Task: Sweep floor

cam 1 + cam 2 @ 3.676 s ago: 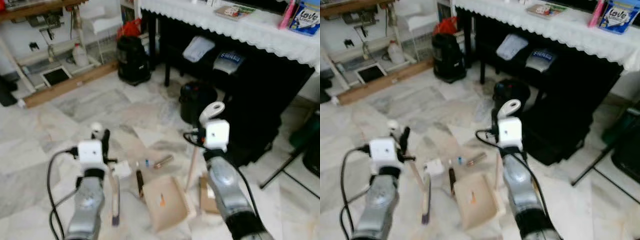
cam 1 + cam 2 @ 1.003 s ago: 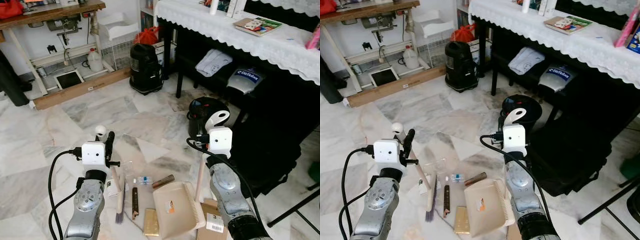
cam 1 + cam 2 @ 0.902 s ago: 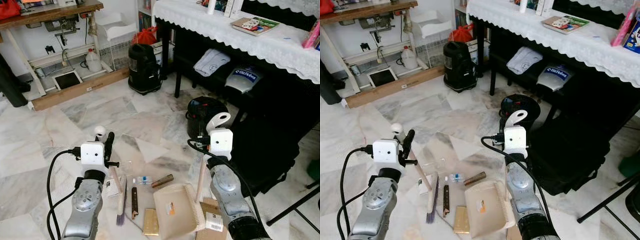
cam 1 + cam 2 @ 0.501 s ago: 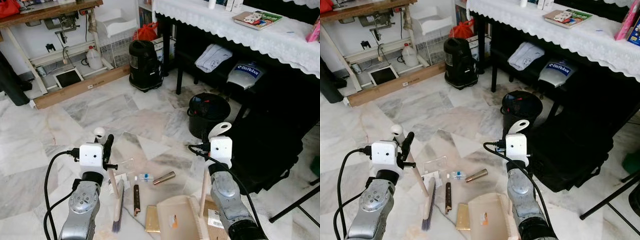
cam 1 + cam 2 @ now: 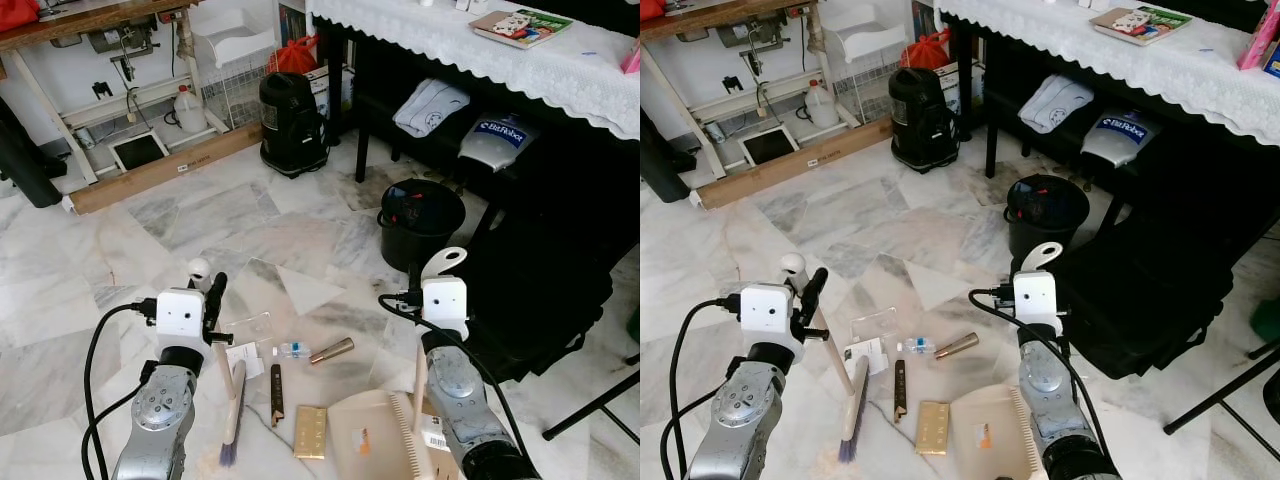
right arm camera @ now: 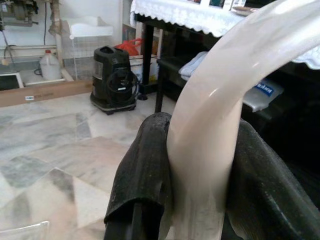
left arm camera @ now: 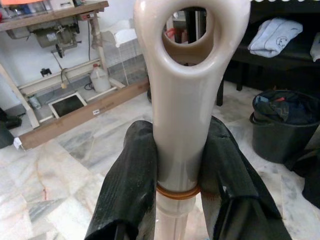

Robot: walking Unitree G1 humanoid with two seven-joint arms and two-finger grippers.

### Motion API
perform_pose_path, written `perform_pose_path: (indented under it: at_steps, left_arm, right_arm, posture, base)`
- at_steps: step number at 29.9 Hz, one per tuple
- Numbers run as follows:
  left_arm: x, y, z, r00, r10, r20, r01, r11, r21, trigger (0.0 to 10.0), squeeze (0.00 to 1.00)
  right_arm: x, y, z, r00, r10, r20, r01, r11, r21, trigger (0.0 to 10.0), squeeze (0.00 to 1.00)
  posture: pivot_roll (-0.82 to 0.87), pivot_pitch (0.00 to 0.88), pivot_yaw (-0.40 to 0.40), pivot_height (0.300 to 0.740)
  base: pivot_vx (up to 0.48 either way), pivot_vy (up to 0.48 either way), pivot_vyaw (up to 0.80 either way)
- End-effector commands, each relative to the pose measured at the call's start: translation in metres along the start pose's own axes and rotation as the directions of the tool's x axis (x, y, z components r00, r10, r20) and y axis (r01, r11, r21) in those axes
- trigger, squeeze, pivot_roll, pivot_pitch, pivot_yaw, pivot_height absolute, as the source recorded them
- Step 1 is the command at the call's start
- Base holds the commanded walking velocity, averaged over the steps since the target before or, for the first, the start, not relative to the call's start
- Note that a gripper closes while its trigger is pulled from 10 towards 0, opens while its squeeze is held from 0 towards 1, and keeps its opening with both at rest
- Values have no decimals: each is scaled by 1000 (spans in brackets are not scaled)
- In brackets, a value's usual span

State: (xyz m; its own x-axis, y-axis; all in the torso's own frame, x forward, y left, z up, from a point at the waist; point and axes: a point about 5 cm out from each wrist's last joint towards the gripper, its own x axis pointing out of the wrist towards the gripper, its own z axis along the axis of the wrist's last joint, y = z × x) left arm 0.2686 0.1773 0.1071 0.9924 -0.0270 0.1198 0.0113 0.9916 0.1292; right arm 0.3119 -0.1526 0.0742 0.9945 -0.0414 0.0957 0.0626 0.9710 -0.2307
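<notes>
Sweeping is the step in hand: the left gripper is clamped on the broom handle, its bristle head resting on the marble floor well below that gripper. The right gripper holds the dustpan handle, the pan lying flat just inside it. Between the two lie the scraps (a gold packet, a brown tube, a small bottle, a dark stick, a paper card). The next move, I judge, calls for drawing the bristles across toward the pan's open lip.
</notes>
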Motion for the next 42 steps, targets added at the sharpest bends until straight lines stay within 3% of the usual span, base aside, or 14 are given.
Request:
perform_pose_path:
  at_steps: [1, 22, 35, 42]
  left_arm:
    - [0, 1, 9, 999, 0, 35, 0, 1000, 6, 10000, 0]
    - [-9, 7, 14, 999, -1, 34, 0, 1000, 17, 10000, 0]
    - [-11, 4, 19, 999, -16, 35, 15, 1000, 7, 10000, 0]
    - [-13, 6, 21, 999, -25, 36, 24, 1000, 10, 10000, 0]
  right_arm:
    - [1, -1, 8, 999, -1, 50, 2, 1000, -7, 10000, 0]
    - [-6, 5, 1, 999, 3, 43, -1, 999, -39, 10000, 0]
    - [2, -9, 14, 987, -98, 131, 106, 993, -56, 10000, 0]
    - [-4, -7, 6, 985, -126, 120, 133, 990, -54, 10000, 0]
  posture:
    - [112, 163, 45, 740]
    - [136, 193, 56, 740]
    - [141, 209, 57, 740]
    - [155, 217, 66, 740]
  base:
    - [0, 0, 0]
    - [0, 0, 0]
    - [0, 0, 0]
    - [0, 0, 0]
